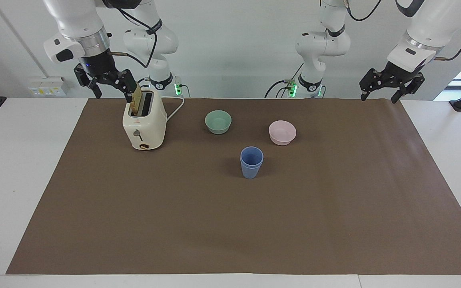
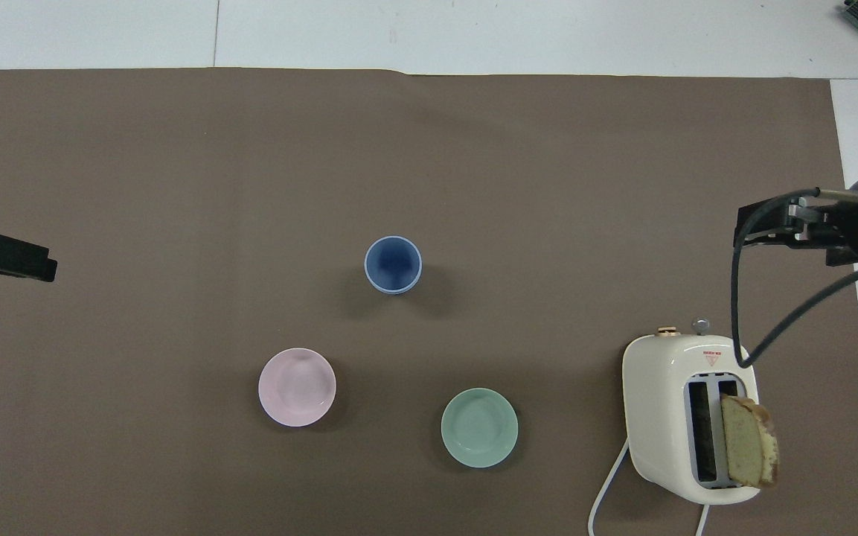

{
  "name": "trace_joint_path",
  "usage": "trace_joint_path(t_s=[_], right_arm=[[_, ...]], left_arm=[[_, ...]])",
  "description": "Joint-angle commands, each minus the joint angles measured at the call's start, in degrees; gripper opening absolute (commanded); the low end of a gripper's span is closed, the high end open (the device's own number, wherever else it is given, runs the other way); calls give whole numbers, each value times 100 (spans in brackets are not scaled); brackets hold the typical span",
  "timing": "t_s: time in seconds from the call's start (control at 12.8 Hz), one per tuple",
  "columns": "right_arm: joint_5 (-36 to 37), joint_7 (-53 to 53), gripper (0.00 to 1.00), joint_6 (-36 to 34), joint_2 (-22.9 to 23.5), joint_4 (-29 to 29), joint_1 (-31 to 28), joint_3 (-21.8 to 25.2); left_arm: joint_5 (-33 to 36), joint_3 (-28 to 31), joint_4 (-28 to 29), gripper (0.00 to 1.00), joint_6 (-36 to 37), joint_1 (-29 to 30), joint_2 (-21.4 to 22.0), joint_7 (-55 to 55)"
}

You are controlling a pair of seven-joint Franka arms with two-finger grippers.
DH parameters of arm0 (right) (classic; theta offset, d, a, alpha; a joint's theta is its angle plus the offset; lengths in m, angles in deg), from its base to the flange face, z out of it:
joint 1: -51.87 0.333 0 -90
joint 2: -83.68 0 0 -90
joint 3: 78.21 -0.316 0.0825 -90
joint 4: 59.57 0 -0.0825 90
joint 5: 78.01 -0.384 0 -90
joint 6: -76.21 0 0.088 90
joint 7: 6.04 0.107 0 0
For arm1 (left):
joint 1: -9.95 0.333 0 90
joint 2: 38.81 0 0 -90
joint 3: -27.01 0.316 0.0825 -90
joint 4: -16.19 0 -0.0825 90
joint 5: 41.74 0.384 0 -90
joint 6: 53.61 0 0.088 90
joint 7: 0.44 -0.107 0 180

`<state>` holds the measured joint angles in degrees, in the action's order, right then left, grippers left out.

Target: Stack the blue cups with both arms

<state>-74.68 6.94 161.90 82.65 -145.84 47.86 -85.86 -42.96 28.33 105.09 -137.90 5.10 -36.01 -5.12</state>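
Observation:
The two blue cups (image 1: 251, 162) stand nested one inside the other, upright, near the middle of the brown mat; they also show in the overhead view (image 2: 393, 264). My right gripper (image 1: 109, 89) is open and empty, raised over the mat's edge beside the toaster at the right arm's end; its black hand shows in the overhead view (image 2: 789, 225). My left gripper (image 1: 379, 95) is open and empty, raised over the mat's side edge at the left arm's end, and waits there; its tip shows in the overhead view (image 2: 8, 257).
A cream toaster (image 1: 144, 124) with a bread slice (image 1: 135, 101) in one slot stands toward the right arm's end. A mint-green bowl (image 1: 218, 121) and a pale pink bowl (image 1: 282, 132) sit nearer to the robots than the cups.

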Motion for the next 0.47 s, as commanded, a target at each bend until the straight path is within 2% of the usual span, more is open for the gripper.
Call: trace_joint_path(t_s=[0.0,0.39], right_arm=[[116,-155,100,-70,51,111,-65,-105],[54,-164,100,-70,42,102,-56,-105]], left_arm=[[-71,-1,13,100,97,37,45,-24],[-71,-1,13,100,97,37,45,-15]])
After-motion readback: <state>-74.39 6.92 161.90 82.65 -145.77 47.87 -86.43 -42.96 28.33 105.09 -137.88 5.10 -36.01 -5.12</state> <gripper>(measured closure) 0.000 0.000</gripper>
